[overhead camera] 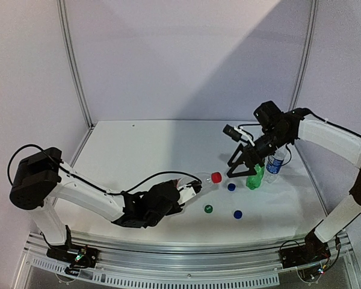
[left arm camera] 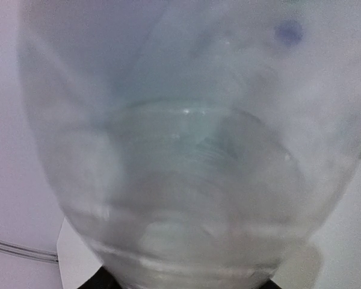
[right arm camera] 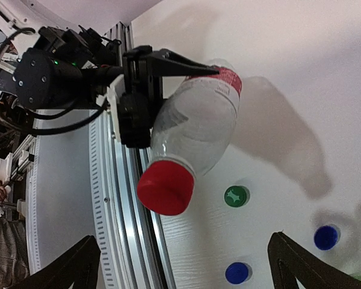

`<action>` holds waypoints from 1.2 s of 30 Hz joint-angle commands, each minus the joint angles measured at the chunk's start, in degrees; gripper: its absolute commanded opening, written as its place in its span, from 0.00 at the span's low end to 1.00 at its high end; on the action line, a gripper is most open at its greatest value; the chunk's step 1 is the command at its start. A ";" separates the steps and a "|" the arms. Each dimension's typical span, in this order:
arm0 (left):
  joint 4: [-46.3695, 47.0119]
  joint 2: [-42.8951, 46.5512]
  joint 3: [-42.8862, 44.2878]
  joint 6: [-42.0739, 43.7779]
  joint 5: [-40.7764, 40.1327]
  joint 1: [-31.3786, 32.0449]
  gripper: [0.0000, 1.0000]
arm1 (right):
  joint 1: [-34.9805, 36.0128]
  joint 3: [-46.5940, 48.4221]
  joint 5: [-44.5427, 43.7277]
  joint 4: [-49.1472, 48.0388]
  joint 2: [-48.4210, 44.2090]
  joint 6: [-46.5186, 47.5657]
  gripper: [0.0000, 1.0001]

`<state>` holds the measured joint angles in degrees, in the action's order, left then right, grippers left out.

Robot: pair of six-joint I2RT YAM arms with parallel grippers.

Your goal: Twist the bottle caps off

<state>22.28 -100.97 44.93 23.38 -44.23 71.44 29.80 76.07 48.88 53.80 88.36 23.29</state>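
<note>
L gripper (overhead camera: 188, 191) clenched on red-label bottle (right arm camera: 198, 129), held sideways above table; red cap (right arm camera: 165, 188) on, facing R gripper (right arm camera: 184, 238), jaws wide, empty; centre cap btwn fingers, align w/ neck, then close & twist.

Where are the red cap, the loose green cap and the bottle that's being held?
red cap (right arm camera: 165, 186), right wrist view, middle of the cap.
green cap (right arm camera: 236, 196), right wrist view, its centre.
held bottle (right arm camera: 192, 129), right wrist view, its clear body.
</note>
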 commanded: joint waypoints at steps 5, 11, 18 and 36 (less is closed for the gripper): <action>0.74 -0.60 1.56 -3.32 0.58 0.80 0.20 | 3.16 -3.75 -6.03 -6.95 -3.78 -5.39 0.80; -0.81 -1.23 2.75 -4.45 1.14 0.89 0.20 | 3.45 -3.25 -6.19 -8.85 -0.71 -10.30 0.68; -2.94 -2.75 4.19 -5.26 1.87 0.89 0.20 | 5.58 -0.90 -9.37 -9.33 1.03 -12.90 0.64; -7.22 -2.90 5.77 -7.23 2.79 0.81 0.21 | 8.96 -2.07 -20.49 -10.17 -2.22 -11.64 0.41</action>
<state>16.40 -103.66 49.69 17.04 -42.22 71.50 39.00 73.82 31.51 44.34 87.81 11.60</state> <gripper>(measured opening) 0.417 0.423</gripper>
